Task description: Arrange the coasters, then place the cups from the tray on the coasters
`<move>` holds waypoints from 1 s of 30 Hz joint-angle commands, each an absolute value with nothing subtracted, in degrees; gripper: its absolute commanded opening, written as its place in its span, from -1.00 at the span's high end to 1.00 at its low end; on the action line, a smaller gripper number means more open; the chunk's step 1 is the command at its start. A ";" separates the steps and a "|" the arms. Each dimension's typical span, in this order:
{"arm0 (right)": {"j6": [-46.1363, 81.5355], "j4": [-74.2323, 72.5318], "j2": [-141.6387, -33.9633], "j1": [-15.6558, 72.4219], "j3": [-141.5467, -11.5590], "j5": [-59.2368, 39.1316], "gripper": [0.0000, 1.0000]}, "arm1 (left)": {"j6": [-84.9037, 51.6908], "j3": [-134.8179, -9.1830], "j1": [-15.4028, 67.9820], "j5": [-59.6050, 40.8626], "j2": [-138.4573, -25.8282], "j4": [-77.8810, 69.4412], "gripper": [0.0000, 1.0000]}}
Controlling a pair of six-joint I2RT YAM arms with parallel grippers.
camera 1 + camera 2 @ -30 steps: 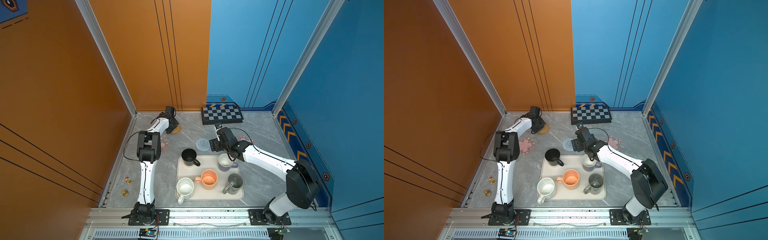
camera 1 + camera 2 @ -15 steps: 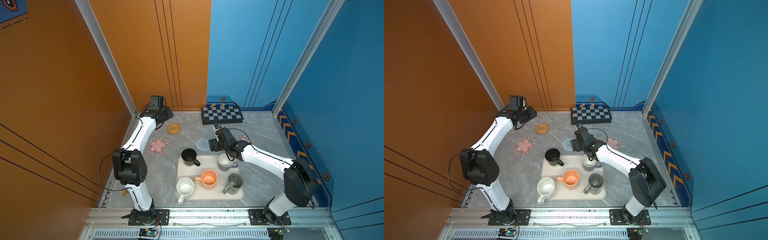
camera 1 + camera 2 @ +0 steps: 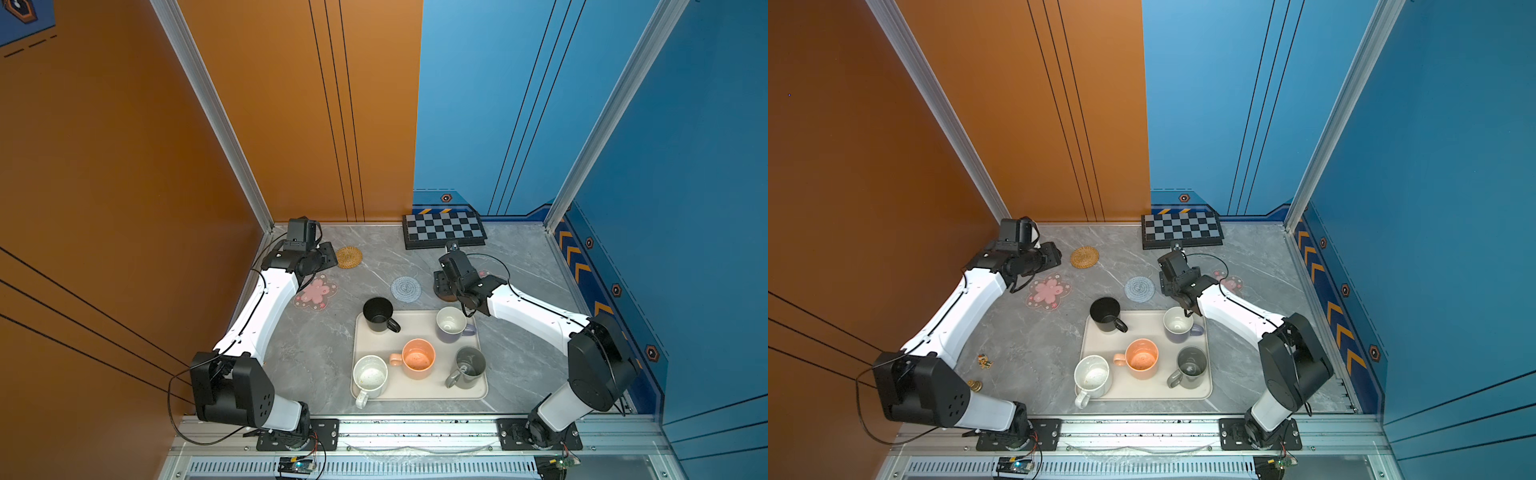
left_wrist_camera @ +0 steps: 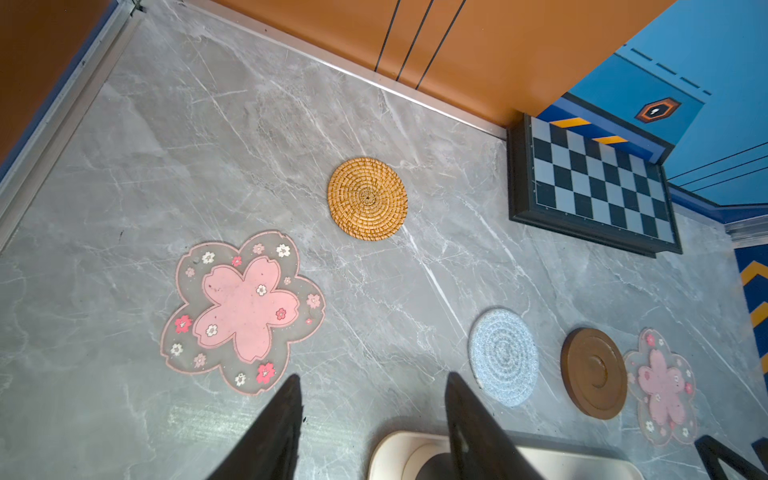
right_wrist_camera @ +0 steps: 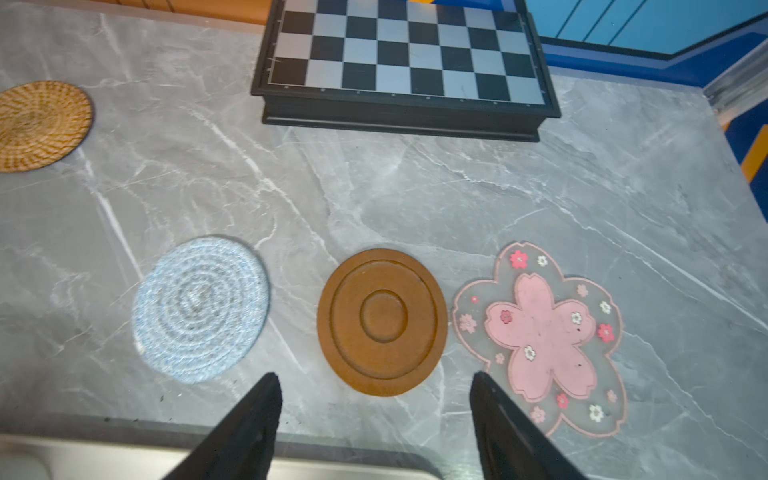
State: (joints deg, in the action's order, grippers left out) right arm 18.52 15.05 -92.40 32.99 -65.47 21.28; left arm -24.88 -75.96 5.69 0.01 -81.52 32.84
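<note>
We saw left fingers [image 4: 270, 436] quit the straw coaster [image 3: 348, 257] and withdraw; both they and right fingers [image 5: 249, 436] stood parted, empty. All coasters [image 3: 405, 289] lay spread; we judged tray [image 3: 415, 326] mugs [image 3: 417, 359] next.

Bright, even light from above; shadows are soft and short. Both top views are sharp. The right wrist view is slightly blurred. A faint sheen lies on the table [image 4: 195, 415].
</note>
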 commanded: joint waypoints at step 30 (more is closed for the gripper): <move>22.25 22.64 -106.66 24.43 -71.89 5.49 0.51 | -30.84 -100.88 29.00 -6.96 -114.40 37.28 0.14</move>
